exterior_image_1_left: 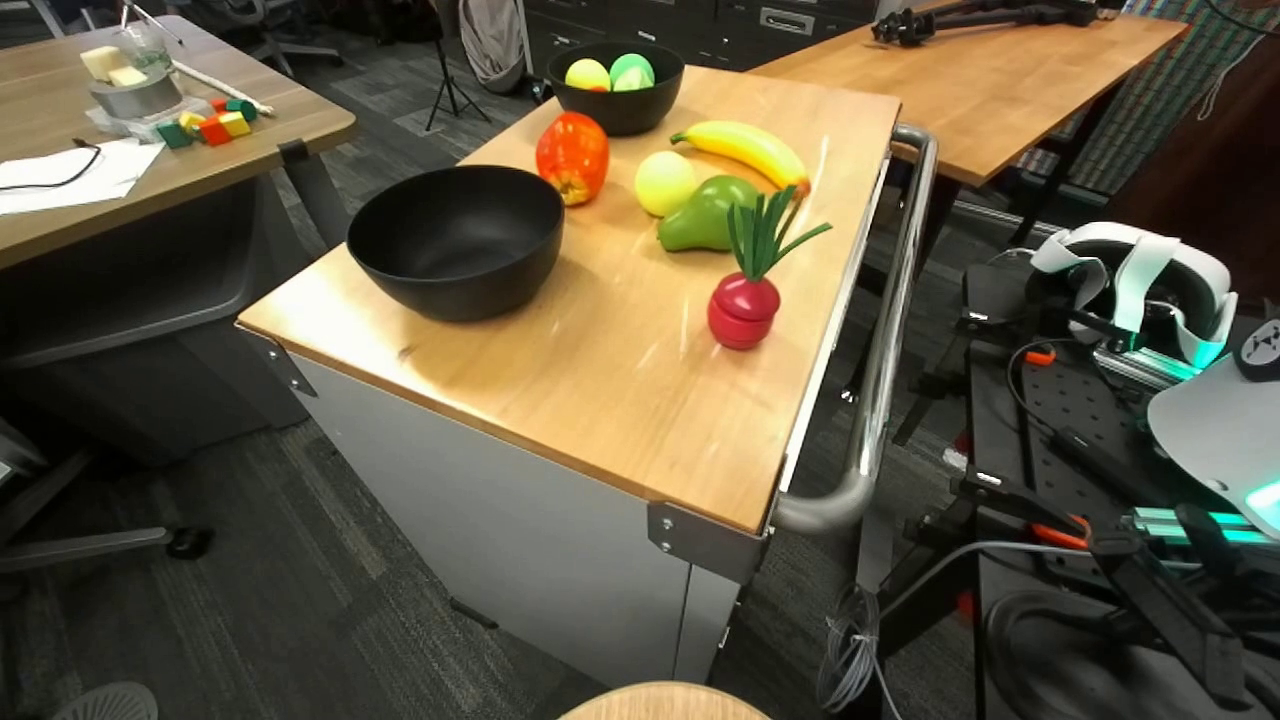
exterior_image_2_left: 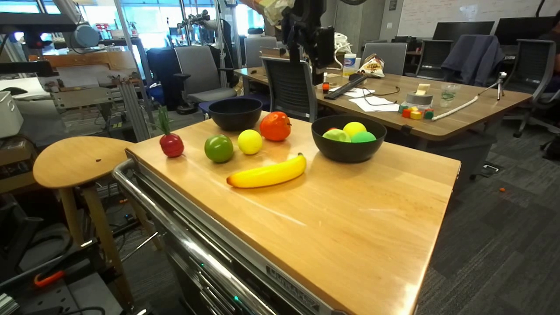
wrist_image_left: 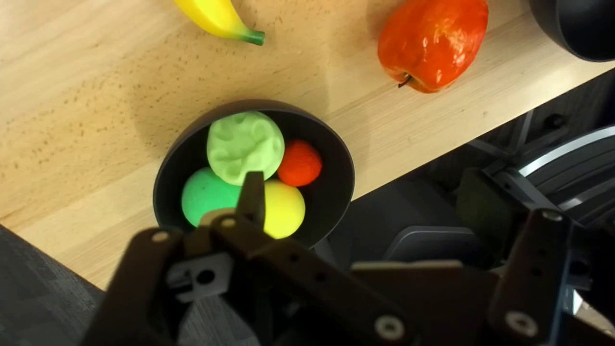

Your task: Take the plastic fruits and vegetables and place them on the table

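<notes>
One lumpy light-green piece, a green ball, a yellow piece and a small red ball sit bunched together in a black bowl, the nearest thing on the table below the gripper. Its two fingers stand wide apart; seen from the wrist, one of them crosses in front of the bowl. A little farther out from the gripper, on the light-wood table, an orange-red apple lies between that bowl and a second black bowl, touching neither. The yellow banana lies past the first bowl, on the side away from the gripper, its green stem end nearer to the fingers. Farther off I see a yellow ball and a green pear just beside each other, and, farthest from the gripper, a red radish stands upright with its leaves up. A shiny metal bar runs along the table's long side away from the gripper. On the gripper's own side, past the table edge, a desk carries coloured blocks and white papers. A round stool stands near the radish's end of the table, and beyond the bar rests a white headset, well apart from the gripper.
</notes>
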Controlling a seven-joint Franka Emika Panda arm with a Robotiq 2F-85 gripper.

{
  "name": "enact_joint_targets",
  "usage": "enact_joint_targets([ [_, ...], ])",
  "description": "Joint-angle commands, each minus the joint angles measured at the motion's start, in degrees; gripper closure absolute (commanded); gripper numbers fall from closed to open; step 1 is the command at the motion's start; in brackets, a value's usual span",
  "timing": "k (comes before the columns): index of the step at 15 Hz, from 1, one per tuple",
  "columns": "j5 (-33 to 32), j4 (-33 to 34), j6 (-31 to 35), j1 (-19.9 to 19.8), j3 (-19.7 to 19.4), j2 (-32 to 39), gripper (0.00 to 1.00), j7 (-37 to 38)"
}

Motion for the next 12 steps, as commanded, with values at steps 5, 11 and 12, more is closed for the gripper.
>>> enact_joint_targets([
  [5, -2.15, 2.91, 1.39, -0.28, -1.33, 4.70, 0.20, 7.63],
  [11, -3.73, 4.95, 4.86, -0.21, -3.05, 11.61, 0.62, 12.18],
  [12, -4.02, 5.27, 5.30, -0.13, -3.20, 12.49, 0.33, 12.59],
])
